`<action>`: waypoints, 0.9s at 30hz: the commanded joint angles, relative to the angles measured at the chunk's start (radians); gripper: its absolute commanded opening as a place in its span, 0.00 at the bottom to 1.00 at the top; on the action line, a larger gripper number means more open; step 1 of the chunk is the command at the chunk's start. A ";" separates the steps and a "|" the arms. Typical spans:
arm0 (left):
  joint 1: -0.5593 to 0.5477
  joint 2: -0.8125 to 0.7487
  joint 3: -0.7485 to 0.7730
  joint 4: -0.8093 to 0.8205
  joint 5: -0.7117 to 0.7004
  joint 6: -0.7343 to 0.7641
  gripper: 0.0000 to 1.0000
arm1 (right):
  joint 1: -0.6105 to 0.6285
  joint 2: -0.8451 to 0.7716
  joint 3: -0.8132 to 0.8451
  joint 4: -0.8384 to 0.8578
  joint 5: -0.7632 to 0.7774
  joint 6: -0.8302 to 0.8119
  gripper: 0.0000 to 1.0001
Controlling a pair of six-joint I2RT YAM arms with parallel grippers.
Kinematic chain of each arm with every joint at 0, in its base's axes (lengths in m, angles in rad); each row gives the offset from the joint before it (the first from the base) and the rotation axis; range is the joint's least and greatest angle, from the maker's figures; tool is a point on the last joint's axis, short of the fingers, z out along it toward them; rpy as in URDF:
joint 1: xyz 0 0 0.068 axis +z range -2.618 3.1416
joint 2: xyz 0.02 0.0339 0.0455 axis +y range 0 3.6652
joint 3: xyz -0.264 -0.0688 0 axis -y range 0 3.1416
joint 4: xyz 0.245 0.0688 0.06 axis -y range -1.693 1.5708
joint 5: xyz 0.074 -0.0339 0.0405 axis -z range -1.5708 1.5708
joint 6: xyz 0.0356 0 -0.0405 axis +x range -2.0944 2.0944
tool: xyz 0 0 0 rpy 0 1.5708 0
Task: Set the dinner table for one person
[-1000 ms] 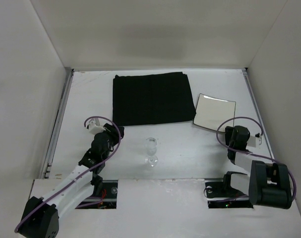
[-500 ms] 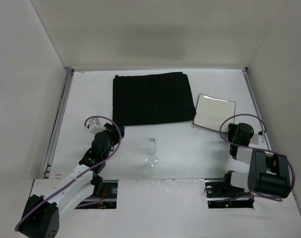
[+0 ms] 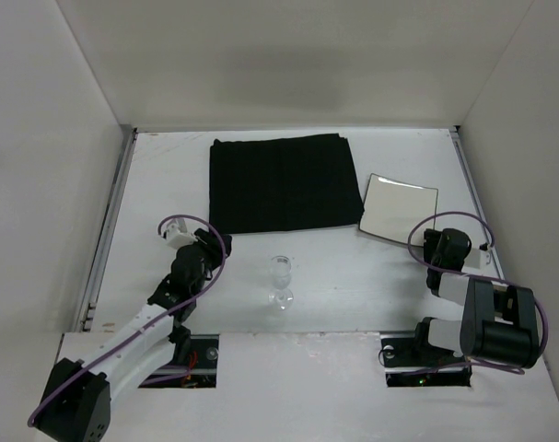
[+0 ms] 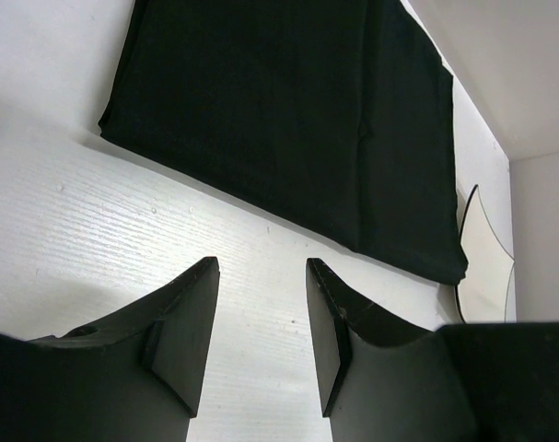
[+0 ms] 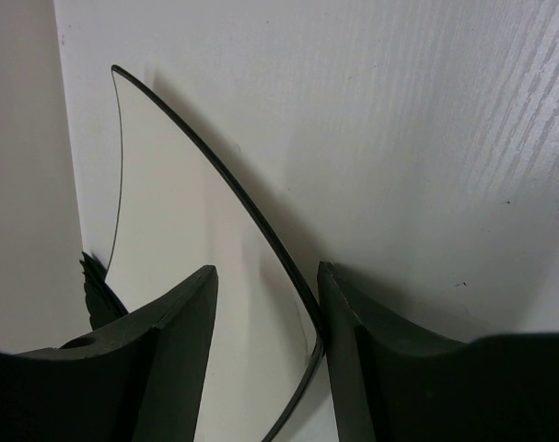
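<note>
The dinner table (image 3: 353, 276) is a matte-white tabletop. A square white plate with a black rim (image 3: 399, 207) lies at the right, beside a black placemat (image 3: 279, 182). A clear stemmed glass (image 3: 281, 281) stands upright near the front middle. My right gripper (image 3: 430, 242) is open at the plate's near right corner. In the right wrist view the plate (image 5: 168, 203) has its rim running between my open right gripper (image 5: 265, 285), close to the right finger (image 5: 371, 368). My left gripper (image 3: 215, 241) is open and empty left of the glass, and it also shows over bare table in the left wrist view (image 4: 261, 313).
Thin metal rails (image 3: 109, 230) run along the table's side edges, with white walls on three sides. In the left wrist view the placemat (image 4: 288, 120) lies ahead and the plate's edge (image 4: 486, 267) shows at the far right.
My right gripper has shifted a little toward the plate's corner. My left gripper has barely moved. The glass, plate and placemat have stayed put.
</note>
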 commanded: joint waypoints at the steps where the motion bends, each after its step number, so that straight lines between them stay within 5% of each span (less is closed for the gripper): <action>1: 0.003 0.009 -0.012 0.052 0.001 -0.002 0.40 | -0.008 0.018 -0.003 -0.056 -0.012 -0.025 0.54; 2: 0.003 0.010 -0.011 0.052 0.000 -0.001 0.40 | -0.208 0.348 -0.066 0.558 -0.342 -0.036 0.01; 9: 0.005 0.009 -0.014 0.057 -0.006 0.004 0.40 | -0.218 0.230 -0.132 0.679 -0.362 0.003 0.00; 17: 0.014 0.007 -0.015 0.057 -0.002 0.005 0.40 | -0.214 0.113 -0.123 0.596 -0.349 0.009 0.00; 27: 0.011 0.012 -0.014 0.057 0.000 0.005 0.40 | -0.209 -0.267 -0.072 0.261 -0.314 -0.040 0.00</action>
